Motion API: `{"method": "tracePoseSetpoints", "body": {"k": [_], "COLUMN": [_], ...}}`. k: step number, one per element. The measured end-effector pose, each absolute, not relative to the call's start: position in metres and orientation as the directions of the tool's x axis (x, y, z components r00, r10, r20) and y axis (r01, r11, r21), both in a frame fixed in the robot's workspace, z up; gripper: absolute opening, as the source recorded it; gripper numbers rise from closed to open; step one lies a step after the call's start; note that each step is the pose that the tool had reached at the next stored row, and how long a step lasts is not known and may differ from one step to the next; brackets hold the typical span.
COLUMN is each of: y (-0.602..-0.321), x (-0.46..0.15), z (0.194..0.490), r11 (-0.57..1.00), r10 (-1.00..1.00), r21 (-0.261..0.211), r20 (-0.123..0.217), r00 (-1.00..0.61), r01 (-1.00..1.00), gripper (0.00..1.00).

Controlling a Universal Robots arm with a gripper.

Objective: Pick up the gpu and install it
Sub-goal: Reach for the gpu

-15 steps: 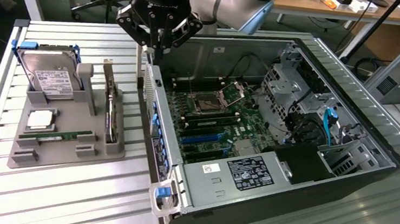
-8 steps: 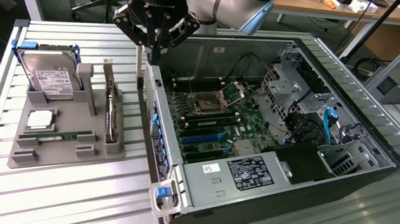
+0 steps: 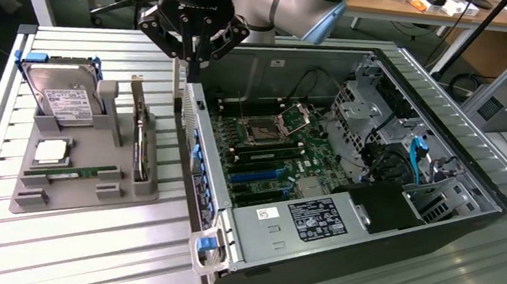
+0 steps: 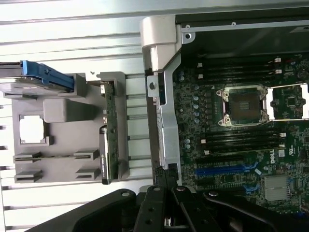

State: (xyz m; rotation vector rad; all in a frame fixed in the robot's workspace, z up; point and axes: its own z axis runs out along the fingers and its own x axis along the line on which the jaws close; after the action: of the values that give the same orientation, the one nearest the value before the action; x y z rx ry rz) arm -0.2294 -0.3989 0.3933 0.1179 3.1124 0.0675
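**A:** Where's the gpu (image 3: 144,145)?

**B:** In the grey holder (image 3: 96,152) on the slatted table (image 3: 60,249), to the exterior view's left of the open computer case (image 3: 430,219). It stands on its edge in a slot, untouched.

**A:** Which way does it run?

**B:** Its long axis goes from the far side of the table toward the near side, about parallel to the case's metal wall (image 3: 197,178) just beside it. In the wrist view the gpu (image 4: 109,121) shows as a thin green strip, thin edge up, running alongside that same wall (image 4: 164,125).

**A:** And the silver bracket end?

**B:** Probably the far end, where a pale upright strip rises, but I can't be sure from this angle.

**A:** The claw?

**B:** The gripper (image 3: 190,66) hangs pointing down over the far end of the case wall, near the gpu's far end but apart from it. Its fingers are pressed together with nothing between them. In the wrist view the gripper (image 4: 165,178) sits right over that wall's edge.

**A:** Anything else in the holder?

**B:** A hard drive (image 3: 66,101) at the far end and a RAM stick (image 3: 72,173) lying near the front.
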Motion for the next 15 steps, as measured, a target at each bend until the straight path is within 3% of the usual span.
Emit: {"method": "tracePoseSetpoints", "body": {"k": [15], "y": [-0.3989], "x": [-0.237], "z": [0.3933], "r11": [0.996], "r10": [0.076], "r21": [0.044], "r20": [-0.025], "r00": [-0.997], "r01": [0.075], "gripper": [0.11]}}
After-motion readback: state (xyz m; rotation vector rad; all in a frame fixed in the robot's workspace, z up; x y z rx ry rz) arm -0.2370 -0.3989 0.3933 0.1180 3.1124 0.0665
